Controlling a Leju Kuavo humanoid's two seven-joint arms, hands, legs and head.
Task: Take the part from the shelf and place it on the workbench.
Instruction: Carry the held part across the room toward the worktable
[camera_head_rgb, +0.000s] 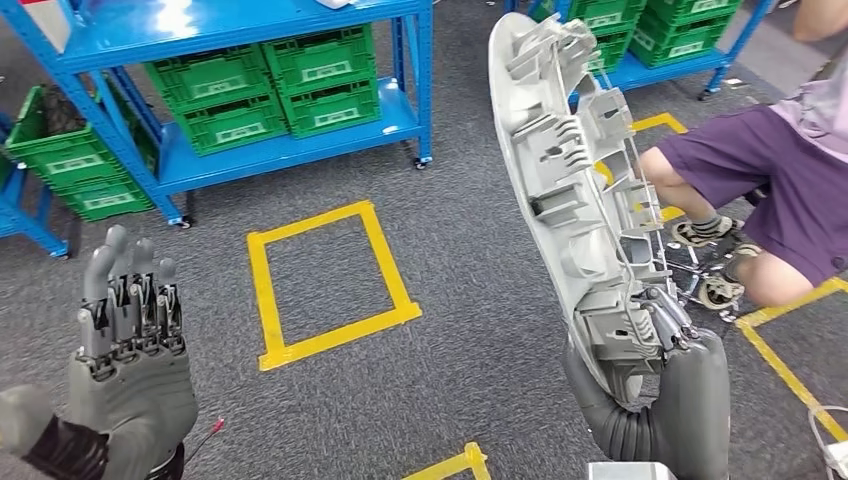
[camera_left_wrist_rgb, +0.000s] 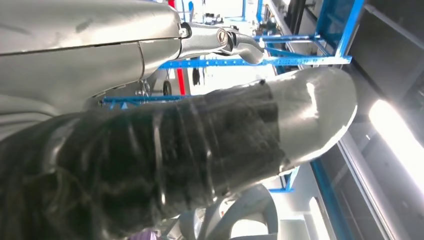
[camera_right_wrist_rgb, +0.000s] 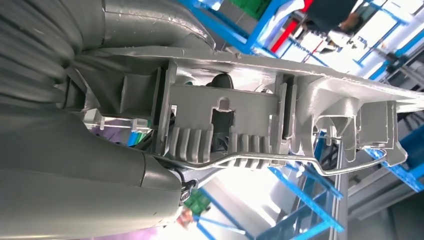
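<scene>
Grey carpet (camera_head_rgb: 470, 230) is marked with yellow tape squares (camera_head_rgb: 325, 285); green crates (camera_head_rgb: 270, 85) are stacked on blue shelves (camera_head_rgb: 400, 115). The grey part (camera_head_rgb: 580, 200) is gripped upright by the right hand (camera_head_rgb: 660, 395); the left hand (camera_head_rgb: 130, 345) is left loose, fingers apart.
</scene>
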